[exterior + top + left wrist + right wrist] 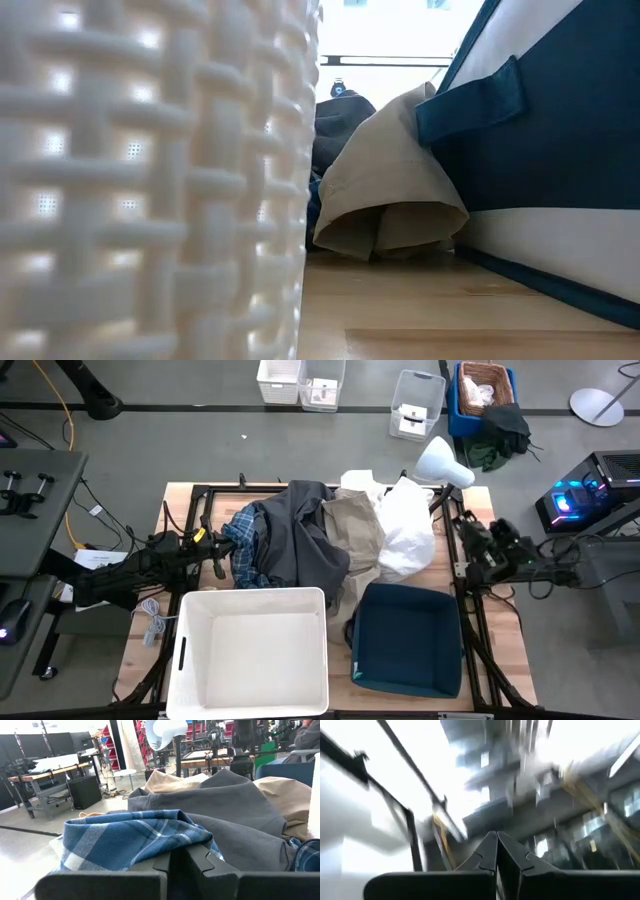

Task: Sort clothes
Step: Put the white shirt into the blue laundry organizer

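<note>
The clothes lie in a heap on the far middle of the table. From left to right they are the blue-and-white plaid shirt (243, 548), the dark grey garment (300, 528), the beige khaki garment (355, 530) and the white garment (407, 525). My left gripper (214, 556) is shut and level at the heap's left side, its tips (186, 856) right at the plaid shirt (135, 837). My right gripper (496, 845) is shut and empty at the table's right edge (478, 550), pointing up into the room. My left gripper's shut fingertips (200, 860) come level from the table's left at the plaid shirt's near fold (150, 850). I cannot tell whether they touch the cloth. The shirt is raised in a fold well above the table, partly under the dark grey garment (235, 805).
A white woven basket (190, 660) stands at the near left and a dark blue fabric bin (365, 660) at the near right. In the low view the khaki garment (385, 190) hangs down between the basket (150, 180) and the bin (560, 150). A white lamp (442, 463) stands at the far edge.
</note>
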